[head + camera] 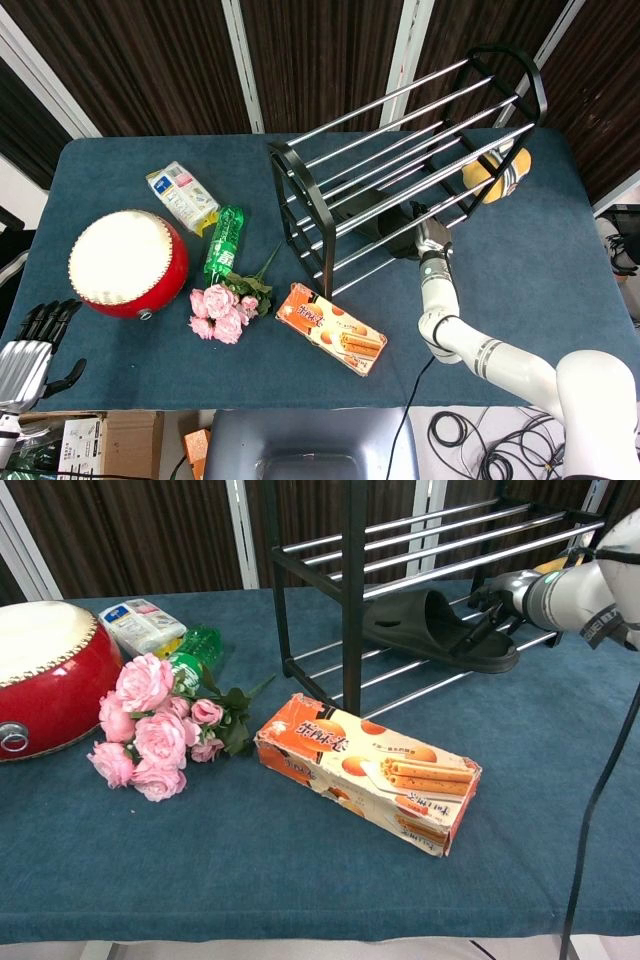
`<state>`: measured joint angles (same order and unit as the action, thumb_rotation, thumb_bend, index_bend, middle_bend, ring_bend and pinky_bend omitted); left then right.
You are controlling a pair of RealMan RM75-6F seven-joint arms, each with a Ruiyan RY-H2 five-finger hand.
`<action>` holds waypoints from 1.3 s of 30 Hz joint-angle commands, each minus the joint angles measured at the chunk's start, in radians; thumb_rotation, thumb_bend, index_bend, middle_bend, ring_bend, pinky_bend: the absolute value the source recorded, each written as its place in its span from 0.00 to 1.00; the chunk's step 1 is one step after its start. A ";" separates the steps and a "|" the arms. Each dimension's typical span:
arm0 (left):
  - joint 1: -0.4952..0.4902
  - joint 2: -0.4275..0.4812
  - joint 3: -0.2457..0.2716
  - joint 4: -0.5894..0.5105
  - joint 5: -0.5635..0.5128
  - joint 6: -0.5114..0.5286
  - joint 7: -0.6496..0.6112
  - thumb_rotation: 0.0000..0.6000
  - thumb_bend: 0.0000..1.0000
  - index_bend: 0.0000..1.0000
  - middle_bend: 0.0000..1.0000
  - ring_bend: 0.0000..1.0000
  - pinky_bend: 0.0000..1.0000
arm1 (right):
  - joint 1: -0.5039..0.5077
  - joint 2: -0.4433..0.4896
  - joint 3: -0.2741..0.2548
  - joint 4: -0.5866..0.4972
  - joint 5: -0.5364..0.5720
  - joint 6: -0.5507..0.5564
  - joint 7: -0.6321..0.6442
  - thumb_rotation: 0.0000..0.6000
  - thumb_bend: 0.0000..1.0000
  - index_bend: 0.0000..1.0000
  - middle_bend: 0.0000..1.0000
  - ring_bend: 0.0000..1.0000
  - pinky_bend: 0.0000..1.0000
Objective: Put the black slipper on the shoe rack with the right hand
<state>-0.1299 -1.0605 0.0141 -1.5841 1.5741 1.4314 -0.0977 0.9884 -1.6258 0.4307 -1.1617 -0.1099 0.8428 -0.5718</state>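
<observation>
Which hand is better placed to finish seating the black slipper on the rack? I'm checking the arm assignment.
The right hand: it is at the black slipper lying on the shoe rack's lower bars. The left hand sits at the table's near left corner, in front of the drum.

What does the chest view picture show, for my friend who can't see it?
A black slipper lies on the low bars of a shoe rack, with the robot's right hand at its heel. In front on the blue table are a biscuit box, pink flowers and a red drum.
</observation>
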 commanded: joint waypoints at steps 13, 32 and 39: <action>-0.012 -0.008 0.004 -0.004 0.002 -0.020 0.023 1.00 0.36 0.00 0.08 0.03 0.05 | -0.064 0.125 -0.028 -0.145 0.010 -0.080 0.076 1.00 0.14 0.00 0.01 0.00 0.12; -0.011 -0.007 0.005 -0.004 0.010 -0.009 0.025 1.00 0.36 0.00 0.08 0.03 0.05 | -0.118 0.245 -0.108 -0.290 -0.138 -0.117 0.206 1.00 0.14 0.00 0.01 0.00 0.11; -0.005 -0.008 0.000 -0.004 0.000 0.002 0.030 1.00 0.36 0.00 0.08 0.03 0.05 | -0.297 0.341 -0.330 -0.560 -0.580 0.291 0.136 1.00 0.14 0.00 0.00 0.00 0.09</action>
<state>-0.1353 -1.0680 0.0146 -1.5883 1.5745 1.4334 -0.0682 0.8176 -1.3519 0.2423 -1.5551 -0.4197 0.8990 -0.4017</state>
